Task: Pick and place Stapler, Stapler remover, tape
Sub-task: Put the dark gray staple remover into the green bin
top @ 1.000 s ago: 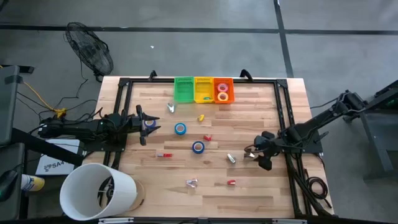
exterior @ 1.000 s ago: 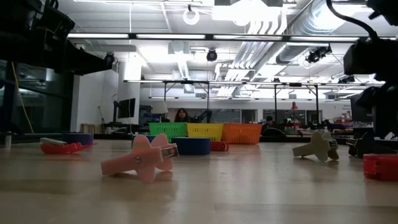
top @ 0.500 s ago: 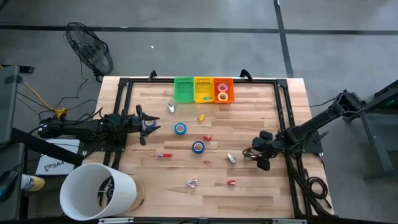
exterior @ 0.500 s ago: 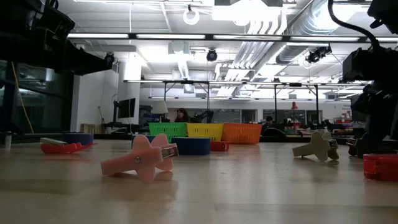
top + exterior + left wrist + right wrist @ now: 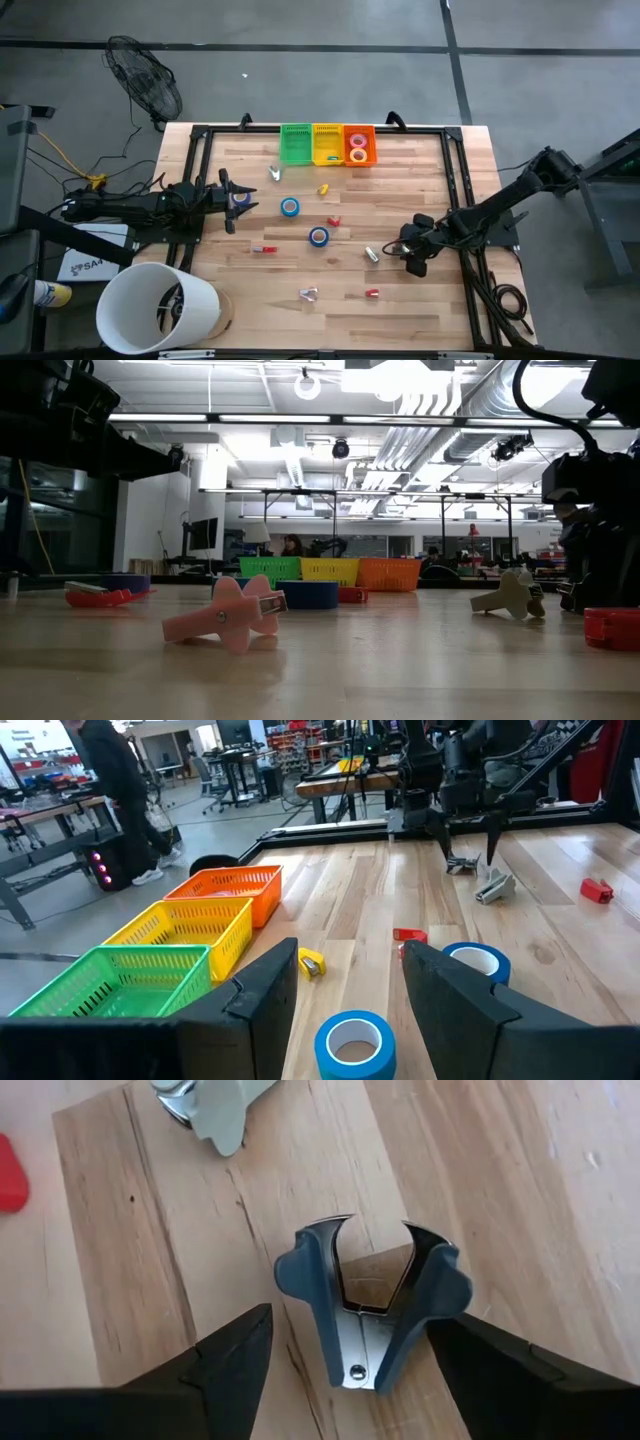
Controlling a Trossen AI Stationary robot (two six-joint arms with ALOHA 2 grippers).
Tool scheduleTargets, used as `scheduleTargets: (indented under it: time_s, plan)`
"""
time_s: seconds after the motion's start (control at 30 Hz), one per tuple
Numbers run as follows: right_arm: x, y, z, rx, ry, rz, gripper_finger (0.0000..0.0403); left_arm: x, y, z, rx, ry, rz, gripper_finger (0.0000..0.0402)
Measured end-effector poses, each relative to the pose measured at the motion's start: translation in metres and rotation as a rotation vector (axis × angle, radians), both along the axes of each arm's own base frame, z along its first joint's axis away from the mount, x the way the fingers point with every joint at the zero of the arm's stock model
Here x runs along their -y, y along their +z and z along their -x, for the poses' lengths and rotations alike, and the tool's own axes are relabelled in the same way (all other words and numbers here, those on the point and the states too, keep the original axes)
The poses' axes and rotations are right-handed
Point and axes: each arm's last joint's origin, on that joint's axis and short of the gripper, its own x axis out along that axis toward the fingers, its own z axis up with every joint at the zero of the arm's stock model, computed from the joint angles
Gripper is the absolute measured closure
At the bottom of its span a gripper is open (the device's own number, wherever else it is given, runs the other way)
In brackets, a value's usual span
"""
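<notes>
A: Hovering with fingers spread, the right pincer (image 5: 345,1355) straddles the blue-grey claw-shaped staple remover (image 5: 368,1310) lying flat on the wooden desk (image 5: 440,300) — lined up so each finger can close on a wing, I judge.

B: Versus earlier?

A: The right arm has slid inward toward desk centre. Left pincer (image 5: 228,200) unchanged — half parted, holding nothing, near the blue tape roll (image 5: 289,207).

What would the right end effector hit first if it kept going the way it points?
Most likely the blue-grey staple remover: it lies on the table directly ahead, centred between the open fingers of the right end effector. The gap left before contact is hard to judge.
</notes>
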Motion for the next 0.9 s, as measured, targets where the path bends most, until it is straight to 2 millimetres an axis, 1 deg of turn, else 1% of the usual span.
scheduleTargets:
  time_s: [0.13,0.37,0.67,0.83,0.9]
  plan:
    - [0.0002,-0.0003,0.0002,0.000,0.001,0.004,0.0164,0.0000,-0.0001,0.0000,0.000,0.000,0.000,0.0223]
    - [0.0006,-0.0009,0.0004,-0.005,0.001,0.008,0.0221,0.0000,-0.0001,0.0000,0.000,0.000,0.000,0.0223]
    - [0.0006,-0.0009,0.0002,-0.007,-0.008,0.004,0.0280,0.0000,0.0000,0.0000,-0.001,0.000,0.000,0.0223]
    - [-0.0012,0.0032,-0.0033,-0.002,-0.005,-0.008,0.0319,0.0000,-0.0041,0.0003,-0.043,0.000,0.000,0.0223]
    - [-0.0027,0.0055,-0.0053,0.000,0.002,-0.025,0.0327,0.0000,-0.0055,0.0004,-0.058,0.000,0.000,0.0223]
